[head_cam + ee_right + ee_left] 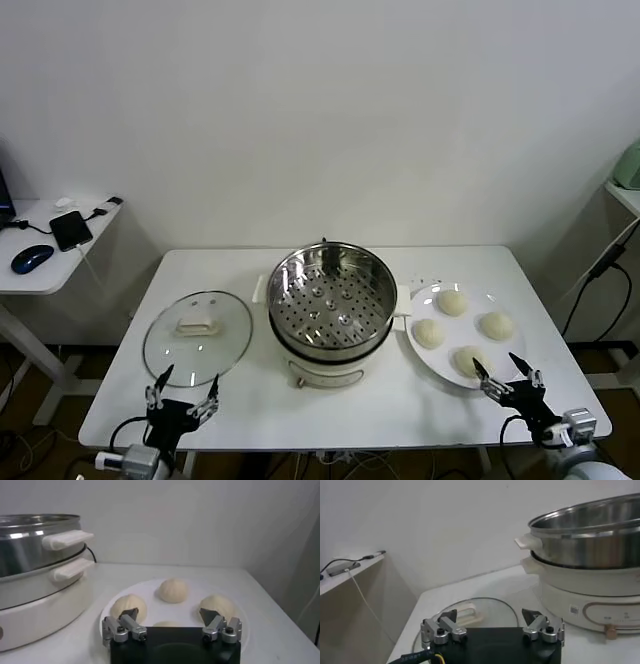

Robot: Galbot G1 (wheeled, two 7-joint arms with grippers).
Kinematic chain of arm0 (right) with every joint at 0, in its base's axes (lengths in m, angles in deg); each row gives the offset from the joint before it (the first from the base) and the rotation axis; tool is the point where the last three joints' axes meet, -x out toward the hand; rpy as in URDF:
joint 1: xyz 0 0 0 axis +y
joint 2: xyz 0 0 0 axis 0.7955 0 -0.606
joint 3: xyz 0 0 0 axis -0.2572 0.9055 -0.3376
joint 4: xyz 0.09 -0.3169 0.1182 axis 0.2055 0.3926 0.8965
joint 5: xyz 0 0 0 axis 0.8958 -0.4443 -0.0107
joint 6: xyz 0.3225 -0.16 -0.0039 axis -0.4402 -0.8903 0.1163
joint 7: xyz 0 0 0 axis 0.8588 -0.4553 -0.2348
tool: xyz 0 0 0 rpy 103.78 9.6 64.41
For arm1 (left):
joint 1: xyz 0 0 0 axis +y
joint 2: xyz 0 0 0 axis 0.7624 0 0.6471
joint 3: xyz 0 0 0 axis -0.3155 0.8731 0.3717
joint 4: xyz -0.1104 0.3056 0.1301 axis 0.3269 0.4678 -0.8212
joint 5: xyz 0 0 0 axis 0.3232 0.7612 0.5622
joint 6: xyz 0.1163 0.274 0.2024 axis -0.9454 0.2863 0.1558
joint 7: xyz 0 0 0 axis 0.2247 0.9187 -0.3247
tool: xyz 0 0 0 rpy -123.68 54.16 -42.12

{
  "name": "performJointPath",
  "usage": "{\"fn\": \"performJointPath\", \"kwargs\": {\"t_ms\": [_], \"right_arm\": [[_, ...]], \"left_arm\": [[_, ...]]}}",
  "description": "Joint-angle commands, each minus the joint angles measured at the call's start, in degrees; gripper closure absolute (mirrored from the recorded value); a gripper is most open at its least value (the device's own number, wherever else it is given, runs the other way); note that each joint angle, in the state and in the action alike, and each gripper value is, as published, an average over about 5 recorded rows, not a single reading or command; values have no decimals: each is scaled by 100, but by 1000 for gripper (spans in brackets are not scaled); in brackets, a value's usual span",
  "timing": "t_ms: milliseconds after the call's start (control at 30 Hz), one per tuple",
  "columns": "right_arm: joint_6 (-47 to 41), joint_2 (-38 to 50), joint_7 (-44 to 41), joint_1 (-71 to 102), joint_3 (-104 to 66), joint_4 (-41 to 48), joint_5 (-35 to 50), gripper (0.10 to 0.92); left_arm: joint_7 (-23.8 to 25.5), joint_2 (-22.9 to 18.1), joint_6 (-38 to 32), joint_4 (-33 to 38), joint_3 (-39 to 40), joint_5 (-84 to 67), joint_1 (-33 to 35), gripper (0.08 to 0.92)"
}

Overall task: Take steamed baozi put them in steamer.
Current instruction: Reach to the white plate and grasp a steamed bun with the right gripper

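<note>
Several cream-white steamed baozi [452, 301] lie on a white plate [424, 345] at the table's right; the right wrist view shows them too, the farthest baozi [173, 590] and two nearer ones. The shiny steamer [331, 300] with its perforated tray stands mid-table, empty, on a cream base [326, 377]. My right gripper [511, 374] hovers open at the plate's near edge, just short of the nearest baozi [468, 360]. My left gripper [184, 393] is open at the table's front left, in front of the glass lid, holding nothing.
A round glass lid [197, 336] with a white handle lies flat left of the steamer. A side desk [40, 272] with a phone and mouse stands far left. Cables hang at the right past the table edge.
</note>
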Motion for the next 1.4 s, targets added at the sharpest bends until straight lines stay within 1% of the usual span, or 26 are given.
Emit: {"fn": "performJointPath", "kwargs": {"t_ms": [33,67,133,233,300,400,467,533,600,700,800,933,1067,1233,1400], "right_arm": [[-247,454,-311,-834,-273,234,-907,203],[-281,554,-400,-967,-256,286,-1059,203],[-386,970,-806,-1526,-150,516,-1645,203],[-462,1684,-1676,-2451,326,912,-2452,203],[-440,2116,-2480,-3261,835,1195,-2939,203],[-309,2592,-4143,-4835,1970,1736,-3701,203],[-199,2717,-5176,-5936,2858,2112,-4264,203],[-128,2697,-5820,-6880,3728,2409,-4700,203],[-73,2647,-6245,-7710,4601,2674,-4988,203],[169,2394,-6563,-8671,5878,3154,-5260,203],[616,1913,-6737,-9062,6483,3761,-5610,203],[1025,1201,-6687,-8996,6326,4526,-6105,203],[1288,559,-6557,-8795,5830,5268,-6254,203],[1401,88,-6440,-8657,5549,5941,-6292,203],[1553,-133,-6196,-8555,5415,6205,-6373,203]], "left_arm": [[-51,-60,-22,4,33,101,14,177],[-59,-67,-34,-2,50,127,20,177],[-88,-88,-81,-24,116,205,42,177],[-130,-132,-149,-33,190,253,76,177],[-170,-170,-163,-30,188,255,75,177],[-230,-191,-171,-6,161,254,86,177],[-261,-193,-187,23,143,259,108,177],[-290,-199,-204,56,130,268,130,177],[-324,-211,-227,85,126,286,155,177],[-374,-237,-281,120,138,340,202,177],[-406,-273,-312,149,133,361,240,177],[-415,-302,-314,198,94,340,286,177],[-412,-299,-307,223,52,330,330,177],[-401,-300,-299,224,37,339,376,177],[-390,-307,-298,210,55,315,380,177]]}}
